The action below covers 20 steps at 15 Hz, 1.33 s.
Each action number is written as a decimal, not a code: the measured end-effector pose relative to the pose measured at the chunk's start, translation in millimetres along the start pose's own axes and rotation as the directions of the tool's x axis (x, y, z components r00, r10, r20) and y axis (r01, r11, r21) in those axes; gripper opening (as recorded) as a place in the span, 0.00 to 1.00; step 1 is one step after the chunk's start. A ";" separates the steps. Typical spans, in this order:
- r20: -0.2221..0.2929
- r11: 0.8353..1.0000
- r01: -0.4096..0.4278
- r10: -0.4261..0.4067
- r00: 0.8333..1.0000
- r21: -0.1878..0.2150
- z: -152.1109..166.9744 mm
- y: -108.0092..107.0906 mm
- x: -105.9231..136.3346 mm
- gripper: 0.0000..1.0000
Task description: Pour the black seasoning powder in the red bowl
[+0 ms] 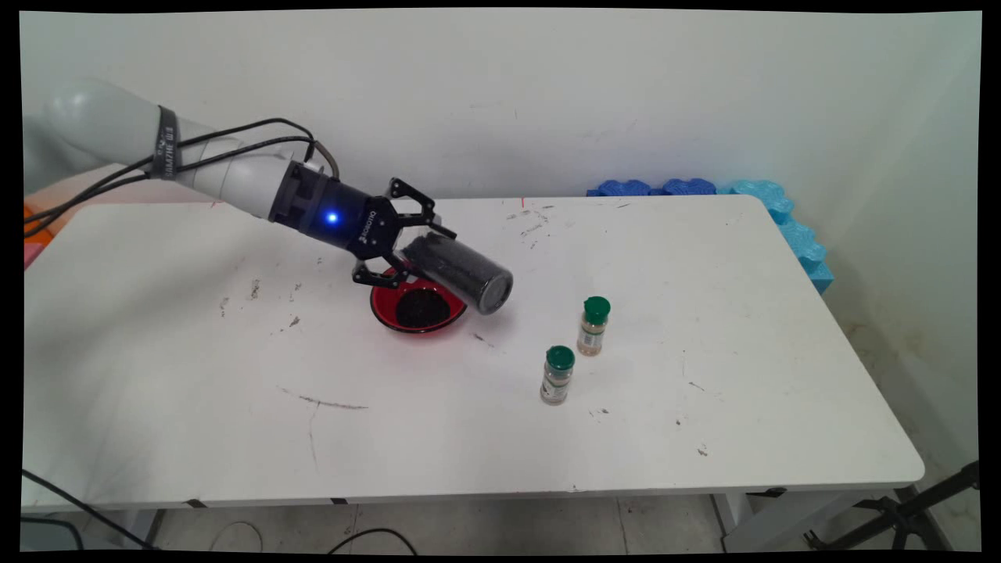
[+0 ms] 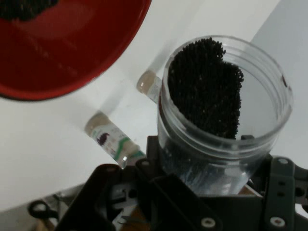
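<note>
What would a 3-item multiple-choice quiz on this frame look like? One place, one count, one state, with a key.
1. Where is the red bowl?
A. under the tilted jar
B. at the table's right edge
C. between the two spice bottles

2. How many green-capped spice bottles stand on the table?
A. one
B. two
C. four

3. What is the state of the clear jar?
A. upright on the table
B. lidded and empty
C. held tilted in the gripper, open, with dark grains inside

Key:
1 A, the bowl lies just below the jar in the main view.
2 B, one bottle stands nearer, another just behind it.
3 C, the hand view shows its open mouth and the grains.
</note>
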 end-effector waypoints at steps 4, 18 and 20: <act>-0.018 0.984 -0.174 0.175 0.984 0.021 -6.2 1.4 -1.3 0.00; -0.043 0.702 -0.710 0.712 0.701 0.059 -29.2 27.6 -26.6 0.00; -0.053 0.630 -0.774 0.777 0.628 0.067 -32.0 33.1 -30.4 0.00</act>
